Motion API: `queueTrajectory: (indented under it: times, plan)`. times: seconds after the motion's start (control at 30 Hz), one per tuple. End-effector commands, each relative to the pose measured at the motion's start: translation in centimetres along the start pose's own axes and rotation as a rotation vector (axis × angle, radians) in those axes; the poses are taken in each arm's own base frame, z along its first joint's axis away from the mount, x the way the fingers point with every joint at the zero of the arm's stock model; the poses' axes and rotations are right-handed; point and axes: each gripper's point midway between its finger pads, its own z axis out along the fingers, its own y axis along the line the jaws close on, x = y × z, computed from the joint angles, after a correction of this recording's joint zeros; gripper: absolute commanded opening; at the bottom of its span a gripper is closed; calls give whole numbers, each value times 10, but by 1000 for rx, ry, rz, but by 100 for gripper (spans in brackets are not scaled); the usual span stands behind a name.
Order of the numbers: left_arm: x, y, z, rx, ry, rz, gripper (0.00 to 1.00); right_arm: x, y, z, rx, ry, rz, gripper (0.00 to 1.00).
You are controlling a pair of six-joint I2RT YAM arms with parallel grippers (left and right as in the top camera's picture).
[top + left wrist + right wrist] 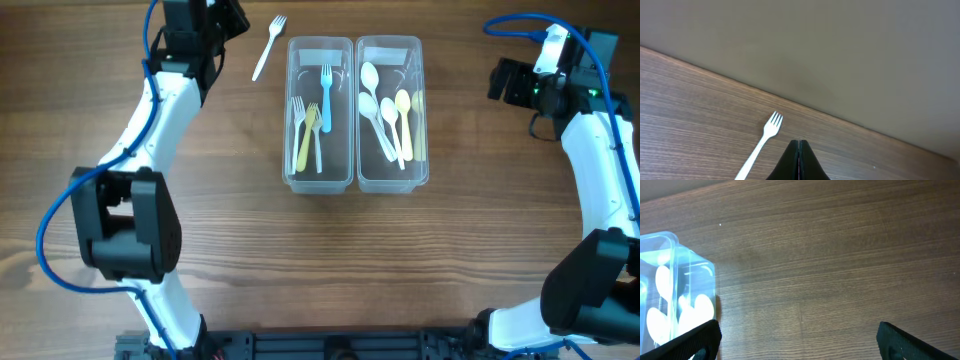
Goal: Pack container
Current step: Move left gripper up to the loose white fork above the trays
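The clear twin container [355, 182] stands at the table's middle back. Its left tub holds a blue fork [326, 96], a yellow fork [307, 135] and two white ones. White spoons [372, 102] and a yellow spoon [404, 118] lie in the right tub. One white fork [268, 47] [760, 145] lies on the wood left of the container. My left gripper [233, 18] [799, 144] is shut and empty, just left of that fork. My right gripper [498, 80] [799, 341] hangs wide open to the right of the container [676, 275], holding nothing.
The table's far edge [840, 117] runs close behind the loose fork, with a grey wall beyond. Both arms reach in from the near side, one along each flank of the container. Bare wood lies between the open right fingers [910, 340].
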Motion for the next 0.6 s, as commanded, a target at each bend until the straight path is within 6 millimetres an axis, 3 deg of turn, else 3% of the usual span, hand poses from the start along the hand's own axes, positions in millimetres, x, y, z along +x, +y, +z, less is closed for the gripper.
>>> queueTrajectory:
  times: [0.0,0.2,0.4,0.57]
  plan:
    - [9,-5,18,46,40,-13,4,-9,2,-7,3,-29,-15,100]
    - [19,-10,41,107,89,-8,4,-9,2,-7,3,-29,-16,100]
    - [13,-12,60,125,74,1,4,-9,2,-7,3,-29,-16,100]
    - [20,-8,77,130,83,15,4,-9,2,-7,3,-29,-16,100]
